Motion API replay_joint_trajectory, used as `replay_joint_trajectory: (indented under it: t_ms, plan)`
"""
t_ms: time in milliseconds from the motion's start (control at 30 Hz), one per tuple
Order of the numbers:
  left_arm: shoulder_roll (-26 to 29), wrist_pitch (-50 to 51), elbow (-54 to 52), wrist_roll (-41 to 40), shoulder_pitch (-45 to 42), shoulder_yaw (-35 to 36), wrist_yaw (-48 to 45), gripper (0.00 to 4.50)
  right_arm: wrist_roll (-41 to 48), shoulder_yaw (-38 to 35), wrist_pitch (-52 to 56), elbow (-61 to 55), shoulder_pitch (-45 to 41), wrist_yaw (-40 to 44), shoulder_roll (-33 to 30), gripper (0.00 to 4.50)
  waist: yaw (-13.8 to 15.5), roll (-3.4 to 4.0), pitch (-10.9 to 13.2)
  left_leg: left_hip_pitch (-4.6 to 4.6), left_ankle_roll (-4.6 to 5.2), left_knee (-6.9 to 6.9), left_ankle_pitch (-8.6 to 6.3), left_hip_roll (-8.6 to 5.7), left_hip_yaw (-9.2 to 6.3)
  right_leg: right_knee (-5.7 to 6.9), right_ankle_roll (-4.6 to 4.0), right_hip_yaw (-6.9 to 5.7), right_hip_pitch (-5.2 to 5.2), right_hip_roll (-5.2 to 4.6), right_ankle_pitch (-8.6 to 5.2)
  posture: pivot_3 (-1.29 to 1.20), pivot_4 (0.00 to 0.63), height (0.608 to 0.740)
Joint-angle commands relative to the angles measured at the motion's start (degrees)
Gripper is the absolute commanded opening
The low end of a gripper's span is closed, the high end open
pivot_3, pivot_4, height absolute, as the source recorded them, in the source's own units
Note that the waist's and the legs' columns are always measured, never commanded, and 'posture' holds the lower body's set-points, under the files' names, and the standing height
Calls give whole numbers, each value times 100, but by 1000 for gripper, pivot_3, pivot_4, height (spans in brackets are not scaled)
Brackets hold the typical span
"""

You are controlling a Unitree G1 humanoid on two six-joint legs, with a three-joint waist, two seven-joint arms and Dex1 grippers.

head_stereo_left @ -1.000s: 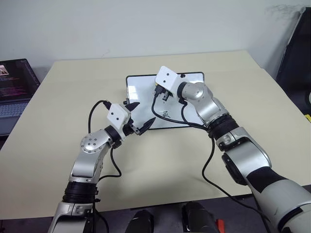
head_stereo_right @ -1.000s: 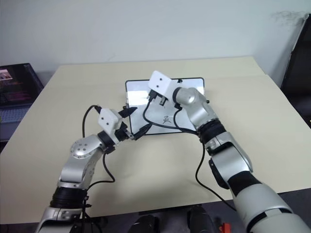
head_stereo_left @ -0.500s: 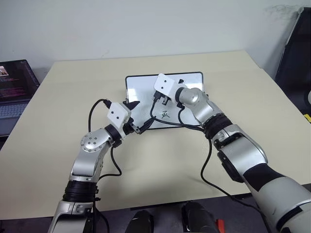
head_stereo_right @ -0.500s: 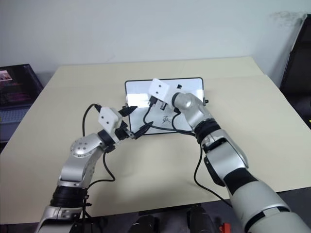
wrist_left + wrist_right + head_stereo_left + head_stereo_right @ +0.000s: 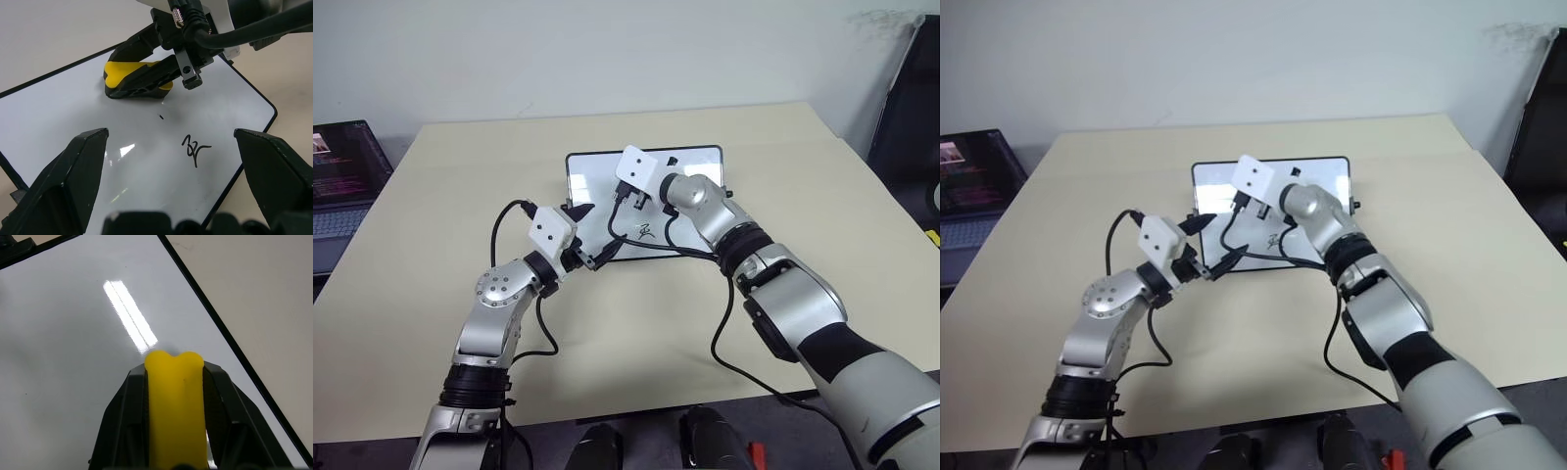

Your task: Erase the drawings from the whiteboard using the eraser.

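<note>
Pressing eraser [image 5: 139, 80] on whiteboard [image 5: 73, 127]; scribble [image 5: 194, 149] remains

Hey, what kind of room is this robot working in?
Probably an office or lab workspace: a plain beige table against a bare pale wall, an open laptop off to the side, and a small whiteboard on the table.
</note>
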Motion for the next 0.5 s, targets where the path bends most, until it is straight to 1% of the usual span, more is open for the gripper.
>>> replay_joint_trajectory:
  t_ms: [33, 267, 500]
  plan:
    - [23, -49, -163, -17, -44, 65, 14, 4500, -17, -68, -69, -29, -127, -11, -53, 1126, 1, 0, 0, 0, 0, 0, 0, 0, 0, 0, 0, 0, 0, 0, 0, 0, 150, 740]
    - [4, -76, -132, 1, -71, 33, 6, 4500, -101, 11, -68, -71, 169, 110, -346, 1126, 15, 0, 0, 0, 0, 0, 0, -1, -2, -1, 0, -2, 2, 0, 0, 0, 150, 740]
    - [17, -74, -160, 11, -53, 49, 25, 4500, -180, 60, -98, -22, 388, 198, -701, 1126, 107, -1, -1, 10, 0, 5, 0, -4, -10, -1, 0, -10, 20, 0, 0, 0, 150, 740]
